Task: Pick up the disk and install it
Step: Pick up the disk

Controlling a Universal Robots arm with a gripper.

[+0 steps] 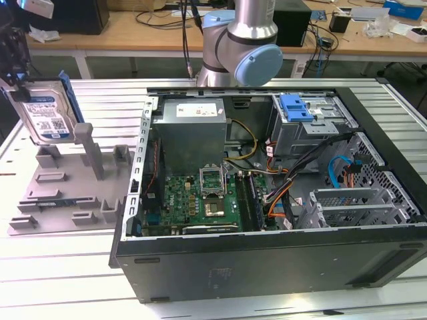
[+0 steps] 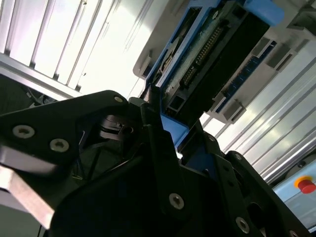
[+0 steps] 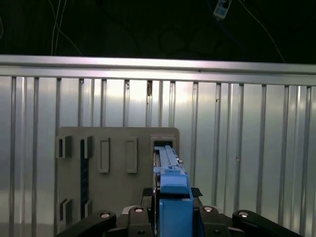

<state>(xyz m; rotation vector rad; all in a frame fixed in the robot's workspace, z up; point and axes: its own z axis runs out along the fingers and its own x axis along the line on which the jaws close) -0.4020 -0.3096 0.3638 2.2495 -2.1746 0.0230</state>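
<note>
Gripping the disk point(image 1: 45, 115) by its upper end, the gripper point(image 1: 16, 79) stands at the exterior view's far left, above the grey slotted fixture point(image 1: 67, 190). The tool is closed onto the blue bracket that frames the drive. In the second wrist view the black fingers point(image 2: 155, 128) press against the bracket's blue edge, and the disk point(image 2: 210, 52) runs away from them with its connector side exposed. In the first wrist view the blue bracket edge of the disk point(image 3: 173, 190) sits clamped between the two sides of the gripper point(image 3: 173, 210), in line with an open slot in the fixture point(image 3: 116, 197) beneath it. The disk hangs on edge, slightly tilted, with its white-and-blue label turned toward the exterior camera. Its lower end is at or just above the fixture; whether the two touch cannot be determined. The fixture lies on the ribbed aluminium table point(image 1: 60, 273), just beside the open computer case point(image 1: 267, 267). Inside the case are the power supply point(image 1: 190, 130), the motherboard point(image 1: 200, 197) and, toward the exterior view's right, the metal drive cage point(image 1: 313, 133) with a blue tray point(image 1: 297, 107) on top. The disk is well apart from the drive cage. The arm point(image 1: 243, 47) rises behind the case.
</note>
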